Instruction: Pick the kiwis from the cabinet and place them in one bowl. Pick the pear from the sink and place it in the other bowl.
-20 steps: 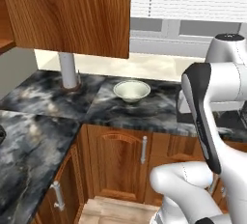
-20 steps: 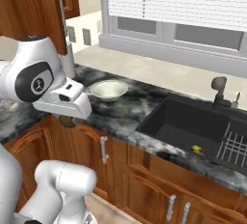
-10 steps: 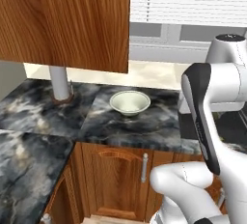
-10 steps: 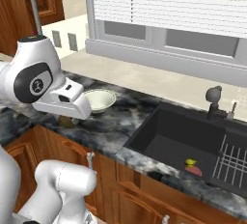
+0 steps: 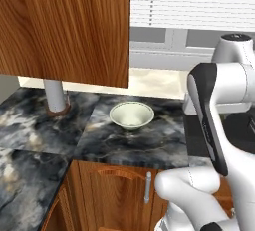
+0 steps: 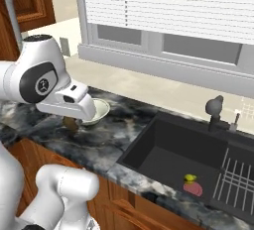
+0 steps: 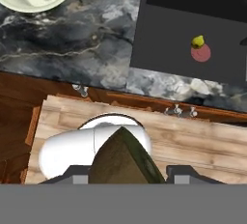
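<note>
In the hand view my gripper [image 7: 129, 177] is shut on a dull olive-brown kiwi [image 7: 123, 158], which bulges up between the two grey fingertips [image 7: 80, 179]. In the right base view the kiwi [image 6: 71, 123] hangs under my hand, just above the counter's front. An off-white bowl [image 5: 131, 114] stands on the dark marble counter; my hand partly covers the bowl [image 6: 100, 109] in the right base view. The yellow-green pear [image 6: 189, 178] lies in the black sink [image 6: 163, 147], touching a flat pink thing [image 6: 192, 189]. The wood cabinet [image 5: 64, 26] hangs above the counter at left.
A black faucet [image 6: 215, 109] stands behind the basin and a grey wire rack [image 6: 237, 184] fills its right end. A grey post [image 5: 54, 95] rises from the counter left of the bowl. Low drawers with silver handles [image 7: 178, 110] run below the counter edge. A window with blinds [image 6: 178, 11] spans the back wall.
Both base views have shifted as the base drove: the bowl now sits lower in the picture and more of the sink shows. The arm's pose and the held kiwi look unchanged.
</note>
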